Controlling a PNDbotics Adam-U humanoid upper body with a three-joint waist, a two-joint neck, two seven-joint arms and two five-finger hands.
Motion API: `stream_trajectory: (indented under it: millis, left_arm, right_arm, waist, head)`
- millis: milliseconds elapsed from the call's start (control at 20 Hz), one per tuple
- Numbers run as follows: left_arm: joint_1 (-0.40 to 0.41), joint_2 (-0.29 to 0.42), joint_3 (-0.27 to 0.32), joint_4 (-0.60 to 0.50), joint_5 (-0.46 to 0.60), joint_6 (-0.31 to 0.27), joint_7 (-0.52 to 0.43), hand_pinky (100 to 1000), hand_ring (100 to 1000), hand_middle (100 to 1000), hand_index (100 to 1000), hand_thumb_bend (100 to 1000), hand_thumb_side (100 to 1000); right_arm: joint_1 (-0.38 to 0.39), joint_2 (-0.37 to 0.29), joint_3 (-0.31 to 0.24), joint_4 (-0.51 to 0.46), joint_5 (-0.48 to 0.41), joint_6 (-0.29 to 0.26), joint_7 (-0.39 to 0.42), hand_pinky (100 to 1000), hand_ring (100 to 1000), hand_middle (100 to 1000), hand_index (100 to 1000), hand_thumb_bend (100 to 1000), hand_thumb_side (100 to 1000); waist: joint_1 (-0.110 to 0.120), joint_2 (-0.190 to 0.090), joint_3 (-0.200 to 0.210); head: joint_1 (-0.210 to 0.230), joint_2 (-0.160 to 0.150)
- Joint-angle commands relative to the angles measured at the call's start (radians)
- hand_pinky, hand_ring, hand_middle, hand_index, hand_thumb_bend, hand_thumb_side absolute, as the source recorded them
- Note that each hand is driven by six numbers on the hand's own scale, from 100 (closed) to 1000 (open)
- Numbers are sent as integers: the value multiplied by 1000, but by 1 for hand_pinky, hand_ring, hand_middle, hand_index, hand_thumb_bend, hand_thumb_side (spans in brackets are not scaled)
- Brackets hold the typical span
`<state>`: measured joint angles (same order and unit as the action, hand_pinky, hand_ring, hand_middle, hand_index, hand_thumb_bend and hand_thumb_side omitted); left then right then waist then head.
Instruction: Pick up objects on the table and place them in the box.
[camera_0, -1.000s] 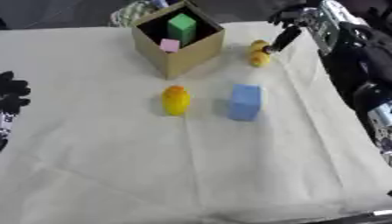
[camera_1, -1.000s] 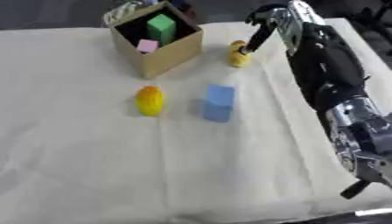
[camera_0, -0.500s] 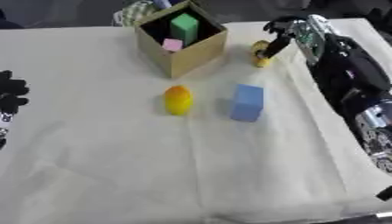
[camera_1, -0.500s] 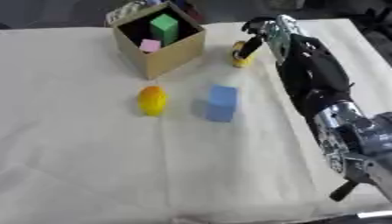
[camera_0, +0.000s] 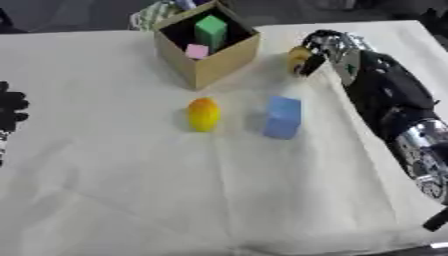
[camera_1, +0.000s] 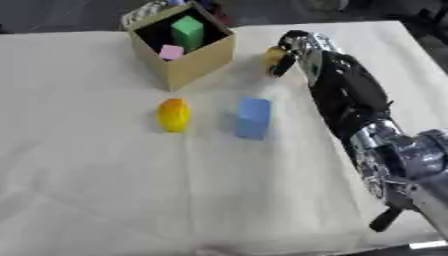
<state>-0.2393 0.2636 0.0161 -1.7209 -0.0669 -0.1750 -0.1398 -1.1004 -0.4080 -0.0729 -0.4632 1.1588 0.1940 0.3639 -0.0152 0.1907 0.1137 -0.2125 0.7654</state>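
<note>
Small yellow object (camera_0: 298, 58), apparently rounded, at right hand (camera_0: 325, 46)

Right hand (camera_0: 325, 47) reaches far forward, fingers curled; left hand (camera_0: 9, 107) idles at the left edge.

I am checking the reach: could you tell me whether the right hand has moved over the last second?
Yes. The right hand has come down and now curls round the small yellow object.

A lab-like test bench: cloth-covered table (camera_0: 131, 200) with toy blocks (camera_0: 282, 117) and cardboard box (camera_0: 214, 65)
</note>
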Motion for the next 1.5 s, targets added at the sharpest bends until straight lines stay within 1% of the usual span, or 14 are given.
stream_trajectory:
  millis: [50,350,400,500,550,600,650,900,1050,1300,1500]
  left_arm:
    - [-13,11,4,-17,1,-1,1,775,785,731,896,251,657]
    - [-12,11,4,-16,1,0,3,775,785,730,896,252,656]
    - [-12,11,4,-16,1,0,3,775,785,730,896,248,658]
    - [-12,11,5,-16,1,0,4,775,785,729,896,252,656]
    - [-11,11,5,-16,1,0,4,775,785,729,896,251,657]
    - [-11,12,5,-16,1,0,5,775,785,729,896,251,657]
    - [-10,12,5,-16,1,1,5,775,785,729,896,251,657]
    - [-8,12,5,-15,1,1,5,775,784,728,896,252,656]
    - [-6,13,4,-15,1,1,5,775,784,728,896,253,656]
    - [-7,14,0,-15,1,1,1,774,784,727,896,254,655]
    - [-11,13,-4,-14,2,0,-3,774,784,727,896,254,654]
  right_arm:
    - [-17,-15,-1,-2,26,21,-18,781,784,706,791,151,100]
    - [-15,-13,-6,-17,52,43,-126,681,634,466,580,128,100]
    - [-15,-12,-6,-18,54,44,-142,662,611,415,529,100,100]
    - [-14,-10,-6,-23,56,47,-177,649,596,386,501,114,100]
    - [-15,-11,-6,-28,57,48,-196,617,567,330,442,100,100]
    - [-16,-11,-7,-36,54,46,-215,604,552,297,409,100,100]
    - [-18,-11,-8,-49,46,42,-234,590,540,280,394,100,100]
    - [-47,-11,-3,-129,-19,18,-281,556,516,258,381,100,100]
    - [-80,7,8,-174,-55,9,-298,537,501,251,378,100,100]
    - [-130,73,43,-223,-77,-26,-295,537,501,261,390,100,100]
    - [-152,143,61,-231,-62,-46,-280,542,504,268,397,100,100]
  waist:
    - [16,-16,1]
    - [17,-20,0]
    - [17,-20,-1]
    - [17,-20,-1]
    - [17,-20,-1]
    - [18,-20,-1]
    - [18,-21,-1]
    - [15,-24,-2]
    - [11,-27,1]
    - [9,-30,14]
    - [11,-29,30]
  head:
    - [0,5]
    - [2,5]
    - [2,5]
    - [3,5]
    - [4,5]
    - [4,5]
    - [5,5]
    - [7,5]
    - [6,5]
    - [-1,5]
    - [-13,5]
